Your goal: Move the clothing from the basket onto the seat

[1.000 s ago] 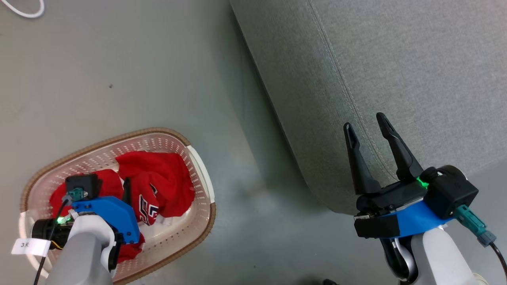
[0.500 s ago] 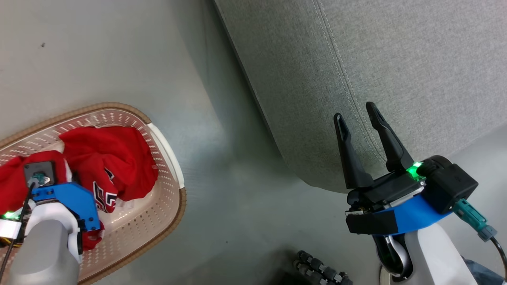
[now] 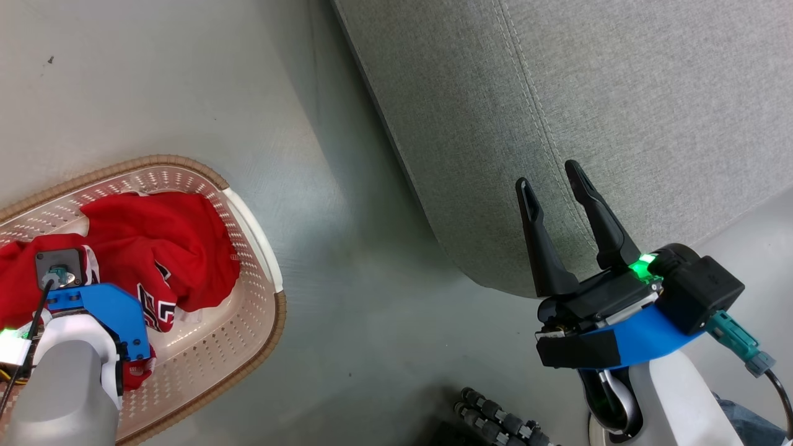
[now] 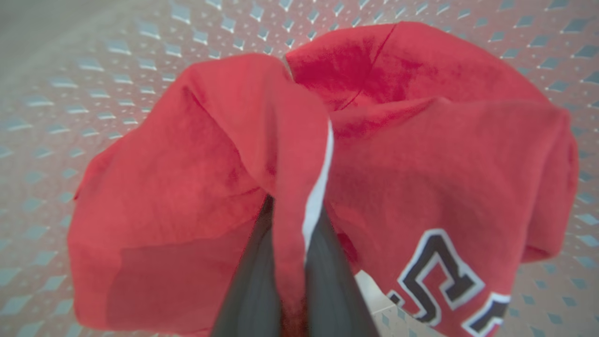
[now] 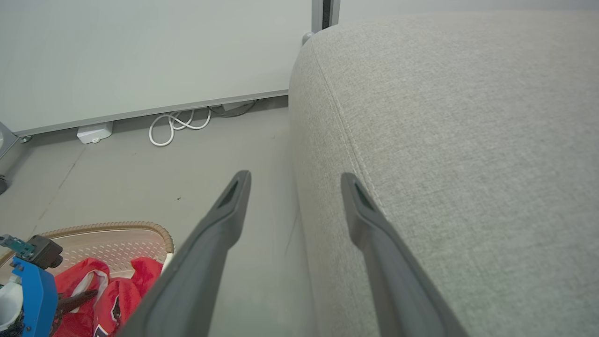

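Clothing (image 4: 290,140) fold, clenched in the left pincer (image 4: 295,213), hides its tips; right pincer (image 3: 548,173) gapes empty.

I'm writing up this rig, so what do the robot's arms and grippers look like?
Both arms have pale grey forearms, a bright blue wrist bracket, a black camera block and a green light. The right arm's teal plug feeds a black cable. The right gripper and left gripper each have two long, dark, tapering fingers.
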Motion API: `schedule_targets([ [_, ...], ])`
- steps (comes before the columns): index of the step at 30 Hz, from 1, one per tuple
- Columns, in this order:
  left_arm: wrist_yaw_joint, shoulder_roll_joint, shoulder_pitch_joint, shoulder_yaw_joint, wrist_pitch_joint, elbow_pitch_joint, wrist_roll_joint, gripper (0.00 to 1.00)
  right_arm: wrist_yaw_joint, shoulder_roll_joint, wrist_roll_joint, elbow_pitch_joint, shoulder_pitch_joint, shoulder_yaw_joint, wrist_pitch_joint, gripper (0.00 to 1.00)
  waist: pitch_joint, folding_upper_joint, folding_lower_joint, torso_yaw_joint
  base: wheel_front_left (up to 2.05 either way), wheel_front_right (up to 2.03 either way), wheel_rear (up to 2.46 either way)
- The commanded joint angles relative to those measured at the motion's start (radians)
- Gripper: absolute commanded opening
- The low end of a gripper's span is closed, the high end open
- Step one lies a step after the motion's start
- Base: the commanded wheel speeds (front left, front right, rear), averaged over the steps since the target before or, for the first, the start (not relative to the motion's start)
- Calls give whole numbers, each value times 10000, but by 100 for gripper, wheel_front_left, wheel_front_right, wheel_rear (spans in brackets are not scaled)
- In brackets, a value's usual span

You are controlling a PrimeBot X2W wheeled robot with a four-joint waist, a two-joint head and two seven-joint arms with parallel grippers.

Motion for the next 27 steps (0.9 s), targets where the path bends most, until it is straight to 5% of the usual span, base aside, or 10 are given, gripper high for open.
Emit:
schedule_targets([
  [1, -58, 27, -212, -35, -71, 53, -81, 0, 5, -4, 26, 11, -150, 38, -35, 100, -22, 0, -1, -6, 0, 0, 0],
  [13, -353, -240, -268, -249, -299, 321, -226, 0, 5, -5, -144, 106, -239, -9, -35, 100, -279, 0, -1, 242, 0, 0, 0],
  [27, -1407, -1571, -46, -1280, -1026, 641, 5, 0, 3, -19, -1142, 589, 0, -667, -35, 100, -2685, 0, -1, 2143, 0, 0, 0],
])
